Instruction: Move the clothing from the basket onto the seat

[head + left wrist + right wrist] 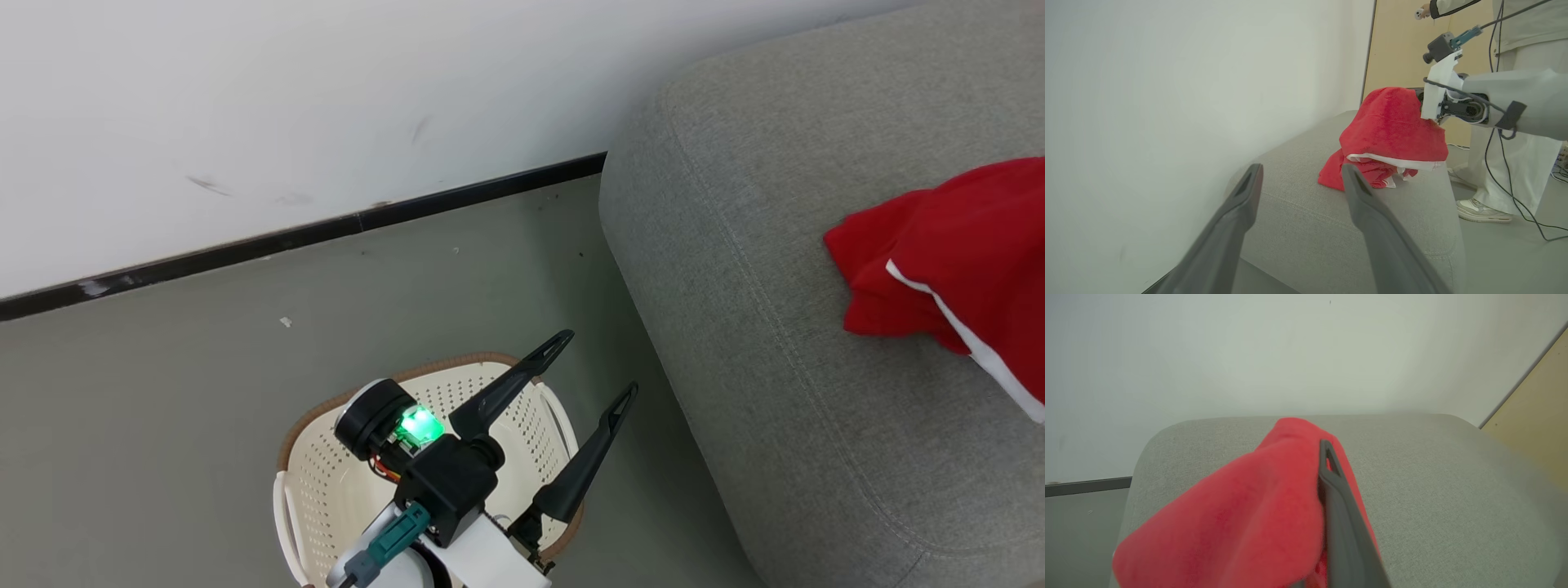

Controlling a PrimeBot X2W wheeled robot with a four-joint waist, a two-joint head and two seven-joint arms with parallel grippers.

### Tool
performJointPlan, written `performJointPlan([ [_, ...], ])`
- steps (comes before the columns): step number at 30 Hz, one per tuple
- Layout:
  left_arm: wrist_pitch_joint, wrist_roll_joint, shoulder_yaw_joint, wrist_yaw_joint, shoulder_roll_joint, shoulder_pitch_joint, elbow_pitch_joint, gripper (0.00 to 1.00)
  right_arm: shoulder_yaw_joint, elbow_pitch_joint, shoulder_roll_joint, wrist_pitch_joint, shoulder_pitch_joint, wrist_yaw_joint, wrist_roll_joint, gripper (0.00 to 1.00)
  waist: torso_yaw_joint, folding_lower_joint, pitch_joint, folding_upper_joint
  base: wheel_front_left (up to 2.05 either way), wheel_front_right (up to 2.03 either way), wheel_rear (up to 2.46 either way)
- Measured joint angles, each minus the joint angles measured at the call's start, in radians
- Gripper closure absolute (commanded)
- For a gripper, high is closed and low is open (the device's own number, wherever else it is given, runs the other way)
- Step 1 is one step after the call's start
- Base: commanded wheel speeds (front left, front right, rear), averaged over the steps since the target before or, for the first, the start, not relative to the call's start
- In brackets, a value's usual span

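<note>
The cream basket [314, 490] with its brown rim stands on the floor, left of the grey seat [775, 343]. My left gripper [596, 363] hovers over the basket, jaws open and holding nothing, its fingers [1241, 204] pointing toward the seat [1298, 212]. A piece of red clothing [1392, 126] with white trim hangs over the seat from my right gripper [1323, 457], which is shut on it. The cloth drapes over that gripper and hides one finger. Its lower folds touch the cushion. In the head view the clothing [963, 245] lies at the right edge.
A white wall [286, 106] with a black skirting board [326, 229] runs behind the basket and seat. Grey floor [163, 425] surrounds the basket. Beyond the seat stands a person [1515, 163] in pale trousers, with cables [1515, 196] trailing on the floor.
</note>
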Motion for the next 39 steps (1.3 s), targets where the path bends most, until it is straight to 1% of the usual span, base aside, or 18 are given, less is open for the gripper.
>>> performJointPlan([
  [3,0.002,0.000,0.001,0.000,0.001,-0.014,-0.002,0.00,-0.007,0.021,0.017,-0.006,0.015,0.000,-0.002,1.00,0.006,0.0001,0.015,0.0000,0.00,0.00,0.00],
  [4,0.002,0.000,0.000,-0.001,0.002,-0.025,-0.002,0.00,-0.021,0.044,0.036,-0.009,0.021,0.000,-0.007,1.00,0.012,0.0000,0.029,0.0000,0.00,0.00,0.00],
  [5,0.002,0.001,0.001,-0.002,0.003,-0.030,-0.003,0.00,-0.025,0.052,0.041,-0.009,0.021,0.000,-0.009,1.00,0.014,0.0000,0.036,0.0000,0.00,0.00,0.00],
  [12,0.003,0.003,0.000,-0.005,0.007,-0.049,-0.001,0.00,-0.051,0.091,0.064,-0.019,0.025,0.000,-0.014,1.00,0.025,0.0000,0.072,0.0000,0.00,0.00,0.00],
  [13,0.003,0.004,0.000,-0.005,0.007,-0.054,-0.001,0.00,-0.053,0.095,0.069,-0.019,0.030,0.000,-0.014,0.96,0.026,0.0001,0.077,0.0000,0.00,0.00,0.00],
  [17,0.003,0.005,0.008,-0.006,0.017,-0.068,0.004,0.00,-0.049,0.125,0.096,-0.026,0.032,0.000,-0.014,0.50,0.022,0.0000,0.094,0.0000,0.00,0.00,0.00],
  [18,0.002,0.005,0.011,-0.006,0.024,-0.071,0.009,0.00,-0.046,0.132,0.106,-0.026,0.031,0.000,-0.014,0.23,0.018,0.0000,0.095,0.0000,0.00,0.00,0.00],
  [19,0.002,0.005,0.013,-0.006,0.029,-0.072,0.015,0.00,-0.045,0.142,0.111,-0.026,0.031,0.000,-0.014,0.01,0.015,0.0001,0.095,0.0000,0.00,0.00,0.00],
  [23,0.001,0.004,0.011,-0.014,0.028,-0.072,0.032,0.00,-0.046,0.151,0.105,-0.027,0.034,0.000,-0.014,0.00,0.004,0.0001,0.090,0.0000,0.00,0.00,0.00],
  [32,-0.016,-0.008,0.012,-0.015,0.026,-0.071,0.064,0.00,0.006,0.147,0.095,-0.035,0.101,0.000,-0.014,0.00,-0.027,0.0000,0.064,0.0000,0.00,0.00,0.00],
  [39,-0.028,-0.020,0.026,-0.015,0.025,-0.069,0.084,0.00,0.044,0.089,0.089,-0.035,0.175,0.000,-0.014,0.00,-0.053,0.0001,0.044,0.0000,0.00,0.00,0.00],
])
